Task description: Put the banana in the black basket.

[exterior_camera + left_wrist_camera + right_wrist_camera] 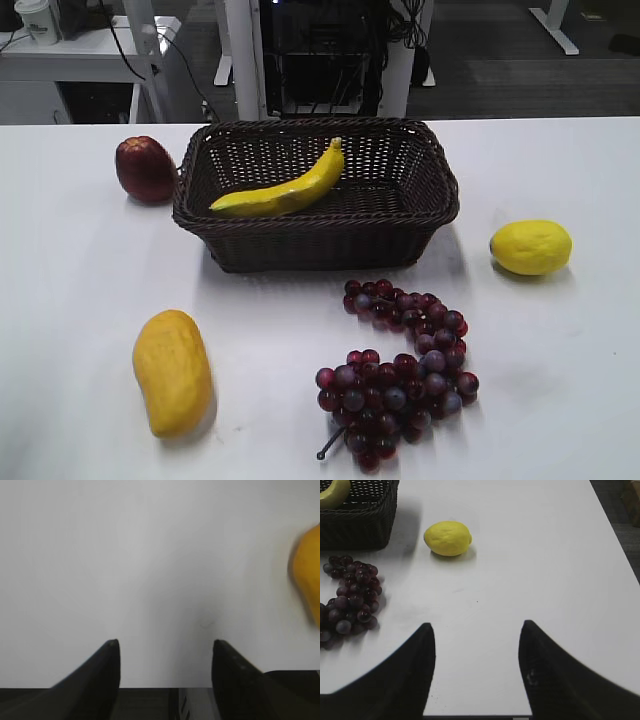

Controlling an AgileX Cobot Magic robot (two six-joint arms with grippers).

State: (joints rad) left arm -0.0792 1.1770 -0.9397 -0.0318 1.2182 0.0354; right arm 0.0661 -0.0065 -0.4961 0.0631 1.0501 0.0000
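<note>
The banana (285, 188), long, curved and yellow, lies inside the black basket (440, 195), slanting from its front left up to its back middle. One end of the banana (332, 492) and a corner of the basket (365, 522) show at the top left of the right wrist view. My left gripper (165, 642) is open and empty over bare white table. My right gripper (476, 625) is open and empty over the table, well in front of the lemon. Neither gripper shows in the exterior view.
A red apple (145, 168) sits left of the basket. A lemon (531, 246) (447, 538) lies to its right. A mango (172, 371) (307, 575) lies front left. A bunch of dark grapes (400, 370) (347, 597) lies in front of the basket.
</note>
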